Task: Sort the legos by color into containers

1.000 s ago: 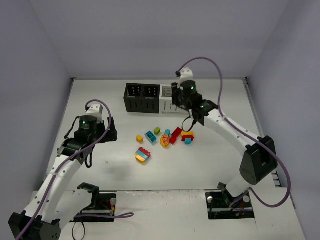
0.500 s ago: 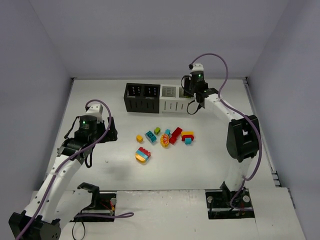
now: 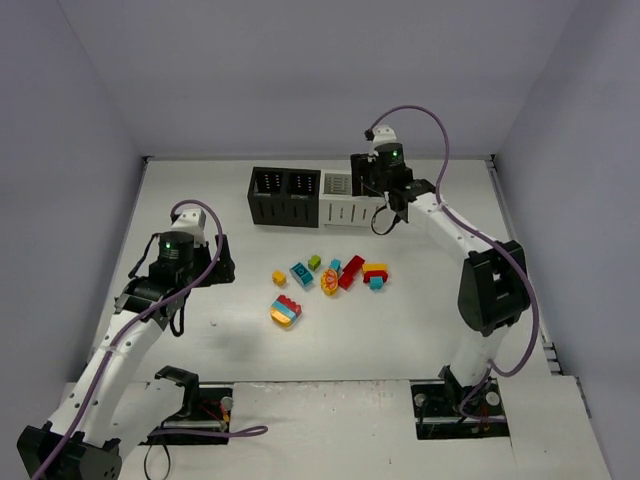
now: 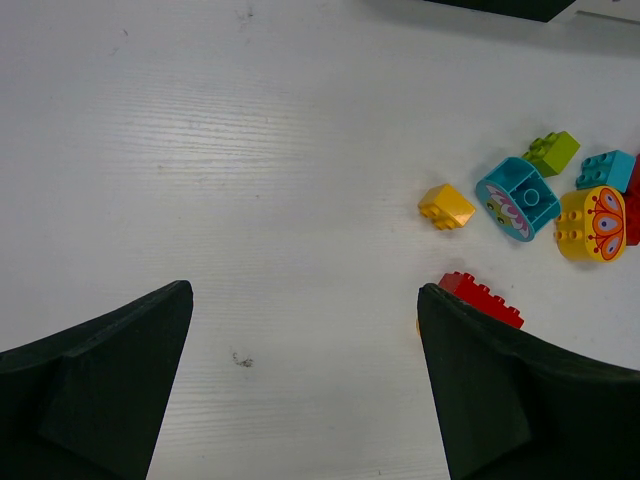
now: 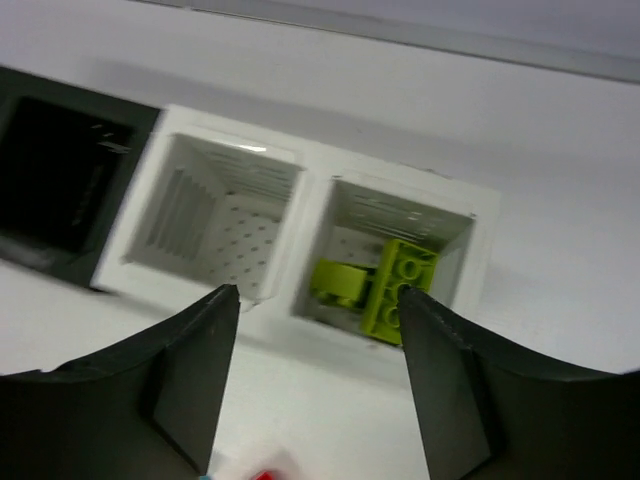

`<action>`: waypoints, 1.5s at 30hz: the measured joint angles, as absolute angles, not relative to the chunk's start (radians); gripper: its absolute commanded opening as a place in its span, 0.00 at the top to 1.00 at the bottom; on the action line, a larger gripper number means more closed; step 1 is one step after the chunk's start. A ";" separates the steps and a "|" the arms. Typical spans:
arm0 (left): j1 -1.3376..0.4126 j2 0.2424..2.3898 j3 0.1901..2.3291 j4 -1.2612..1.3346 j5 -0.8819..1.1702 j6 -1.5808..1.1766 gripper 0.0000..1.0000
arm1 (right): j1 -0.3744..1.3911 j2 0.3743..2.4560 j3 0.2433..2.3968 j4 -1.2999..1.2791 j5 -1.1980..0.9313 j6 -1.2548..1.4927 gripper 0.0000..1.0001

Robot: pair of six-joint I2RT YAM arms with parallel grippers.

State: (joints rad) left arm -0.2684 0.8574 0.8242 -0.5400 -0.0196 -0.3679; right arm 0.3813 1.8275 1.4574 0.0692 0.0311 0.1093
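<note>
**A:** Two things could go wrong at the right gripper (image 5: 317,296), I'd judge. Its fingers are well above the white bins (image 5: 487,262), but a sideways move lower down could clip the wall and shove the whole joined row.

**B:** And the second?

**A:** One of the green bricks (image 5: 403,285) inside leans on the wall. I cannot tell whether it is settled or mid-fall, and a knock might tip it out.

**B:** How do the jaws stand?

**A:** Apart, roughly halfway — nothing between them, touching nothing.

**B:** Around it?

**A:** The neighbouring white bin (image 5: 160,215) shows no brick in the wrist view. The black bins (image 5: 50,140) are too dark to read.

**B:** The other arm?

**A:** The left gripper (image 4: 303,290) is spread wide and holds nothing, hovering above the table (image 4: 250,140).

**B:** What's left?

**A:** The loose legos (image 3: 330,275) lie clustered in front of the containers (image 3: 300,210) — yellow, teal, red and a small green one, some stacked in mixed clumps. A clump grabbed whole would put several colours in one bin.
</note>
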 measured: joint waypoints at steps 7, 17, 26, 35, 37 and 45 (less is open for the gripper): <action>-0.268 0.860 0.824 -0.540 -0.020 -0.368 0.13 | 0.521 1.704 1.401 0.072 -0.046 0.061 0.49; -0.268 0.863 0.824 -0.540 -0.019 -0.368 0.13 | 0.640 1.783 1.220 0.047 -0.131 0.051 0.43; -0.269 0.863 0.824 -0.540 -0.019 -0.368 0.13 | 0.704 1.872 1.202 0.050 -0.152 0.035 0.39; -0.269 0.863 0.824 -0.540 -0.019 -0.368 0.13 | 0.722 1.942 1.202 0.065 -0.149 0.021 0.47; -0.269 0.863 0.824 -0.540 -0.019 -0.368 0.13 | 0.722 1.950 1.202 0.070 -0.146 0.020 0.51; -0.269 0.863 0.824 -0.540 -0.019 -0.368 0.13 | 0.722 1.951 1.205 0.103 -0.126 0.001 0.97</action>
State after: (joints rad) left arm -0.2687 0.8631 0.8242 -0.5400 -0.0193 -0.3679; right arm 0.7216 1.9514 1.2049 0.1028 -0.1257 0.0013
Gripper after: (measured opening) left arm 0.872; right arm 0.332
